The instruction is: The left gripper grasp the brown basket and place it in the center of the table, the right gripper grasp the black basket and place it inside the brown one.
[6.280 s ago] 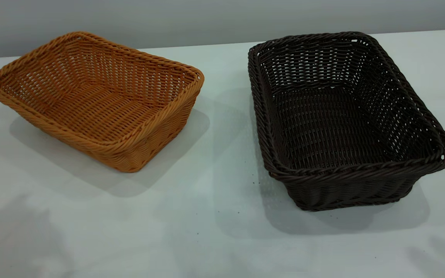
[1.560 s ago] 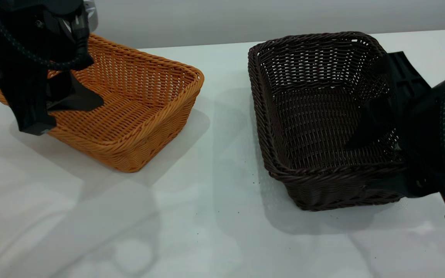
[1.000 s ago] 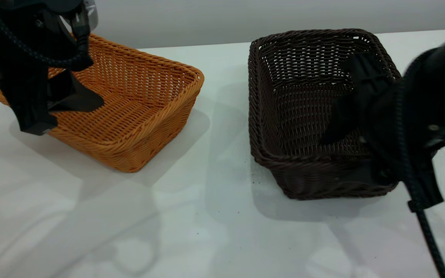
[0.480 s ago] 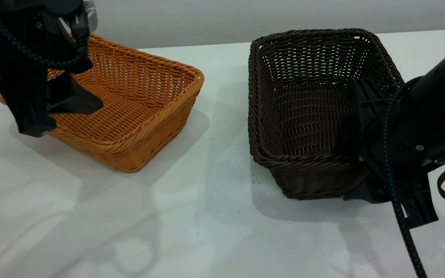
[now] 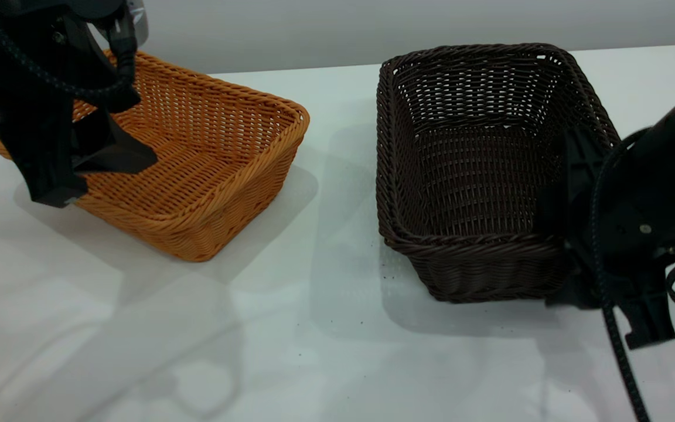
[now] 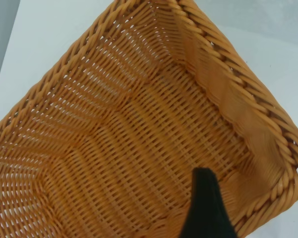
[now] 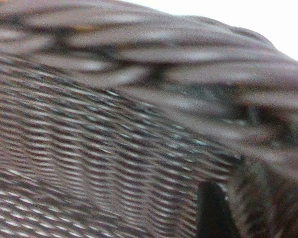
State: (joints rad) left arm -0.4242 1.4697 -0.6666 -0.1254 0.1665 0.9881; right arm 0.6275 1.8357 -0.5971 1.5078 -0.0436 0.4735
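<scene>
Two baskets sit on the table [image 5: 314, 351]: one brown basket [image 5: 197, 158] toward its left edge, its near-left rim below the left gripper [image 5: 88, 170], and one black basket [image 5: 478, 176] toward the right edge, its near-right corner clamped by the right gripper [image 5: 569, 234].

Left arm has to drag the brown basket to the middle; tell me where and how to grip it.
Grip the brown basket by its braided rim on the wall nearest the left gripper, coming down from above with one jaw inside and one outside. The flared wall is thin enough to pinch, and the stiff rim should stop a slip. The left wrist view shows a finger still above the basket by a corner.
</scene>
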